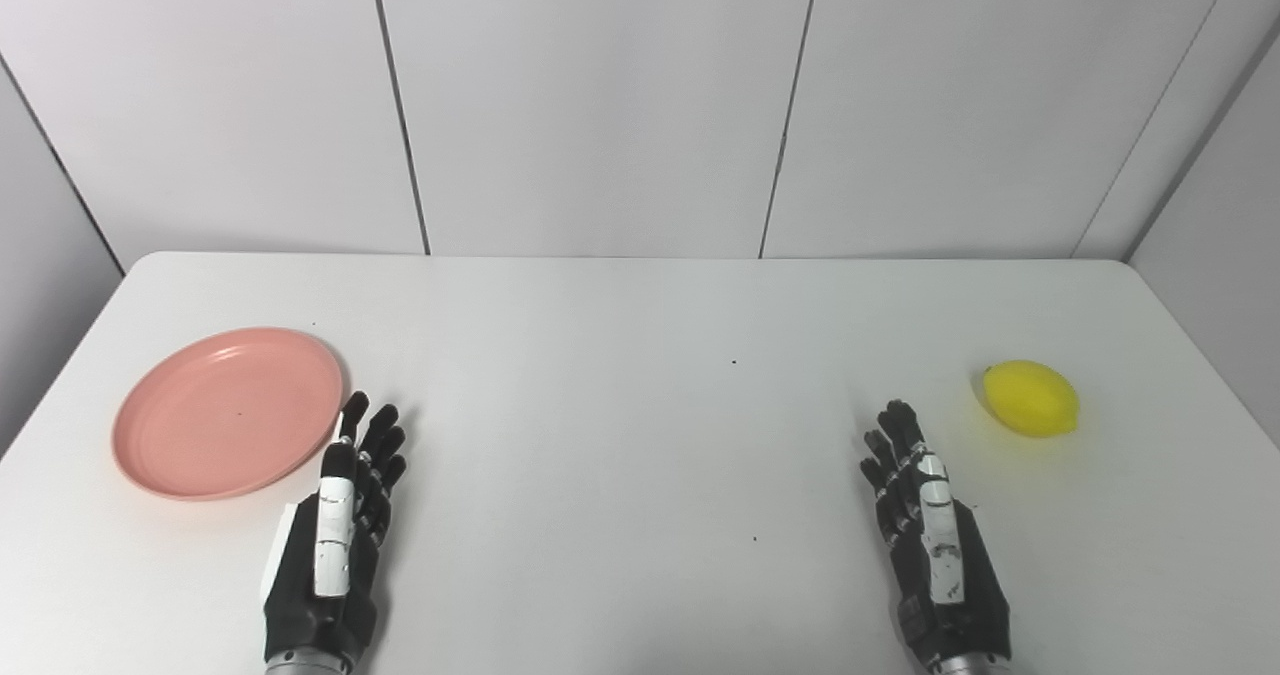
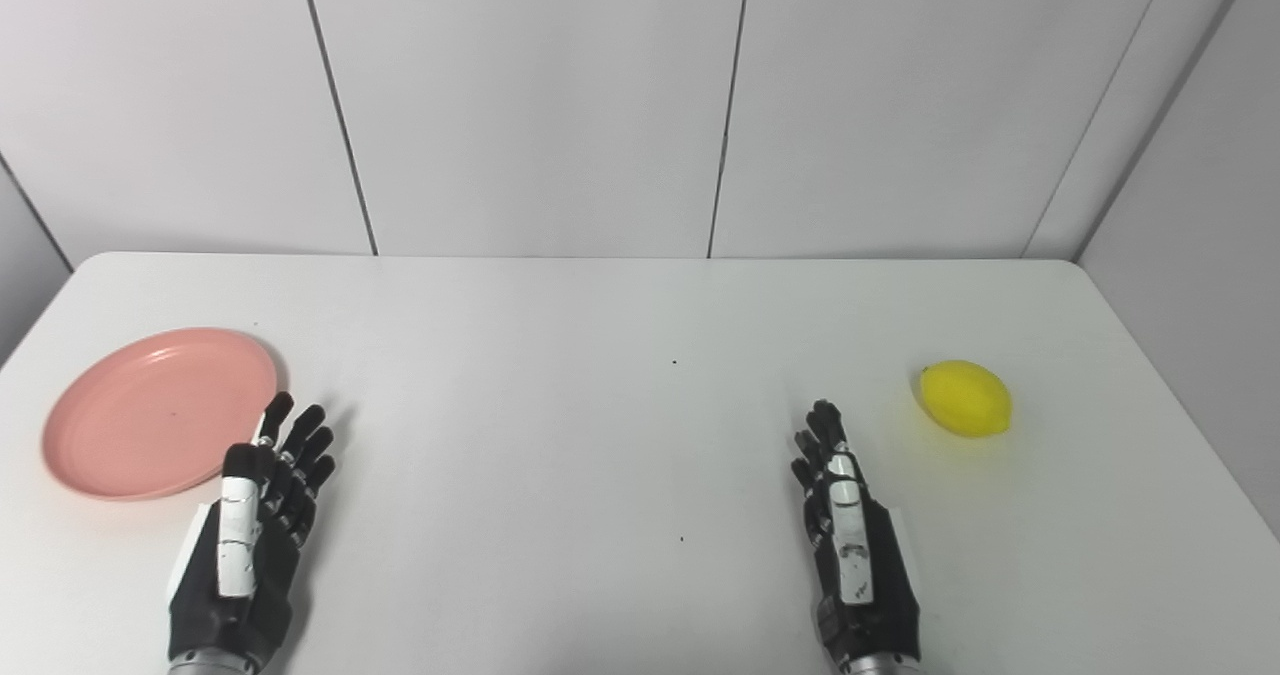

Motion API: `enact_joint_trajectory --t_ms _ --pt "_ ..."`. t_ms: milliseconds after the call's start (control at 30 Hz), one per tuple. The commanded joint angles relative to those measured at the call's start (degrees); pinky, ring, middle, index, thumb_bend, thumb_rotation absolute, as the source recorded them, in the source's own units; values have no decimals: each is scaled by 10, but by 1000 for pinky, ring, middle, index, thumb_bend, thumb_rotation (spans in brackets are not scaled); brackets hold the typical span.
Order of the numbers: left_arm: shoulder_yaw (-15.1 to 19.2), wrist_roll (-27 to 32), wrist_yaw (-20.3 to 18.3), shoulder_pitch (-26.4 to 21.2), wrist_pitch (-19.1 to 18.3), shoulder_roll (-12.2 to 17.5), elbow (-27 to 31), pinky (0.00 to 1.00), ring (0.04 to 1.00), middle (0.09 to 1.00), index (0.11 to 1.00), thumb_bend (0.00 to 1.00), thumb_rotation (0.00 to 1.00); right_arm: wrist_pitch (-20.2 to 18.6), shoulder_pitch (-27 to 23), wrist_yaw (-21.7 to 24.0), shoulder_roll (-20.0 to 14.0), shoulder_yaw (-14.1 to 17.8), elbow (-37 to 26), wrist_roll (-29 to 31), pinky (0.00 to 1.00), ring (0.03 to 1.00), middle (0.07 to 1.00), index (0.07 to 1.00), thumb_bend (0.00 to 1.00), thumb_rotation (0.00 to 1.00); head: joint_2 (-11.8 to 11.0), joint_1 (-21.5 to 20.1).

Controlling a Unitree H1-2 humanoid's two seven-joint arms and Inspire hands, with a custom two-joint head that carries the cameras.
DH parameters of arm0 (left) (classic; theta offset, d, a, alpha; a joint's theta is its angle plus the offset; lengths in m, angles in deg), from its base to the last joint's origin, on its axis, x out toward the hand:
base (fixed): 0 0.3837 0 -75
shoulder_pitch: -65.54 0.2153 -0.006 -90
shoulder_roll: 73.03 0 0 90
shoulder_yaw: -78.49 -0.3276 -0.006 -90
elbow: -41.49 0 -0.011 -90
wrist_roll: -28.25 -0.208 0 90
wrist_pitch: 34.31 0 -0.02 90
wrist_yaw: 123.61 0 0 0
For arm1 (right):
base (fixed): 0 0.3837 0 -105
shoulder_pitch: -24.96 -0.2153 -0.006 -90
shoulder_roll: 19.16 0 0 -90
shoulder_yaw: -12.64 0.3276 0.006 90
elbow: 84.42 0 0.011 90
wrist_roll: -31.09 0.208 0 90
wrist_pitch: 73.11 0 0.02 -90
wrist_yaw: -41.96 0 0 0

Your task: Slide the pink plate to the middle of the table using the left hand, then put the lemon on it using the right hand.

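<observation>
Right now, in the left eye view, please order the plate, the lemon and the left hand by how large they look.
1. Plate, the widest.
2. Left hand; it is nearer the camera, so its true rank is unsure.
3. Lemon, clearly smallest.

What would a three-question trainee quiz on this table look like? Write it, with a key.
1. True or false: the lemon already lies on the pink plate.
2. Which hand is nearer the plate: A) left hand B) right hand?
3. Fill in: both hands hold ____.

Key: 1 false, it lies on the table at the right, far from the plate. 2 A. 3 nothing; both are open.
</observation>
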Motion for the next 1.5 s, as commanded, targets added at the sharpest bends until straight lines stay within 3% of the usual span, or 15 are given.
enact_joint_trajectory --t_ms 0,700,1467 --pt "0 7 0 9 12 9 13 1000 979 973 980 854 931 30 -4 1 1 4 1 -4 1000 987 994 974 683 973 1 1" --pt "-3 10 -4 11 -18 18 27 1000 985 978 992 856 957 0 -2 -5 9 6 -22 10 1000 983 994 963 696 949 11 -6" --pt "-13 4 -1 5 -14 16 20 993 965 964 994 883 944 -9 -8 -3 -1 10 -17 23 1000 985 999 962 719 929 14 15"
